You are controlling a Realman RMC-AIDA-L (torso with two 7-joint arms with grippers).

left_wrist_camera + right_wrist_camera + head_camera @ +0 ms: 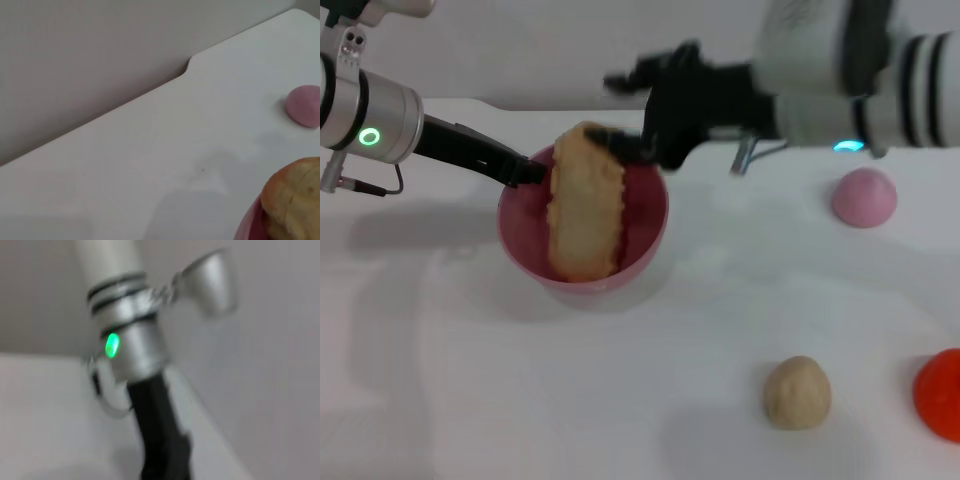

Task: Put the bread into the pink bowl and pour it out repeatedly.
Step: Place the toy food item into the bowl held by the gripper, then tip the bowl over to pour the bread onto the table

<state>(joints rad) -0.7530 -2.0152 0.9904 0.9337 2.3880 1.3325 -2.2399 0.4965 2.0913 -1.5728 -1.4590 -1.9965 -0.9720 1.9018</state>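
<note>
The pink bowl (640, 235) is held up over the white table, left of the middle. The bread (585, 200) stands on end in it, leaning on the far rim, its plain pale tan side facing me. My left gripper (532, 172) is shut on the bowl's left rim. My right gripper (620, 112) hovers at the bowl's far right rim with its black fingers spread; the lower finger (628, 148) is by the bread's upper end, and the bread is not between the fingers. The left wrist view shows the bread's end (295, 200) and a bit of the bowl's rim (247, 225).
A small pink dome (865, 196), also in the left wrist view (305, 105), lies at the right. A round tan bun (797, 392) lies at the front right, with a red thing (940, 393) at the right edge. The right wrist view shows my left arm (127, 350).
</note>
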